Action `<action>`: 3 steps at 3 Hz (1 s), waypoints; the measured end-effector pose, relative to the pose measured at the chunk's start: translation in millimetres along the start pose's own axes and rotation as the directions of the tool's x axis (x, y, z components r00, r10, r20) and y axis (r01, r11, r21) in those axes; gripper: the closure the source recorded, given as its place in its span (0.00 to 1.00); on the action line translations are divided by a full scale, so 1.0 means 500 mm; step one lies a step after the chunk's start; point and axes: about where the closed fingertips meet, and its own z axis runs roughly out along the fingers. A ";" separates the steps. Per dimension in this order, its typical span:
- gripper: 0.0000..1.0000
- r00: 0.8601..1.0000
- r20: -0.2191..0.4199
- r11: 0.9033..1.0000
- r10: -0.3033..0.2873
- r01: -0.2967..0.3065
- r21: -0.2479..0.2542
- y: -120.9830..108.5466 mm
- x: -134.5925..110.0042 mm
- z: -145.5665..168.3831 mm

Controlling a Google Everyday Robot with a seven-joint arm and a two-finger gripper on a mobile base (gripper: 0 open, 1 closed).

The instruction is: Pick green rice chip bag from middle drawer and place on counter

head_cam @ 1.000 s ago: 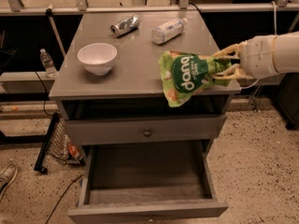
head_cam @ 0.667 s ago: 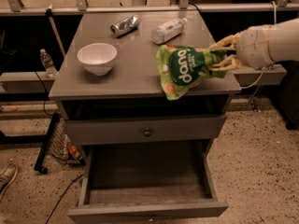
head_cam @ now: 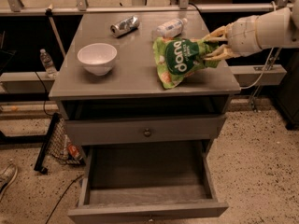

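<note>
The green rice chip bag [head_cam: 179,60] hangs over the right half of the counter [head_cam: 126,76], with its lower corner at or just above the surface. My gripper [head_cam: 208,46] reaches in from the right and is shut on the bag's right end, its yellowish fingers [head_cam: 216,32] above and below the crinkled edge. The middle drawer [head_cam: 145,183] is pulled out below, and its bare grey floor holds nothing. Above it is a flat drawer front with a small round knob [head_cam: 147,132].
On the counter are a white bowl [head_cam: 97,57] at the left, a crushed can [head_cam: 124,26] at the back and a clear plastic bottle [head_cam: 170,27] behind the bag. A water bottle [head_cam: 46,62] stands left of the cabinet. A shoe [head_cam: 7,176] lies on the floor.
My gripper has carried the bag left and further in, from beyond the counter's right front edge to over its right half. The drawer has not moved.
</note>
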 end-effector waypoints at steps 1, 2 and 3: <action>1.00 1.000 0.013 1.000 0.010 -0.010 0.019 -0.019 0.010 0.037; 0.83 0.999 0.017 0.998 0.039 -0.040 0.058 -0.033 0.021 0.080; 0.59 0.999 0.020 0.997 0.044 -0.045 0.063 -0.035 0.021 0.091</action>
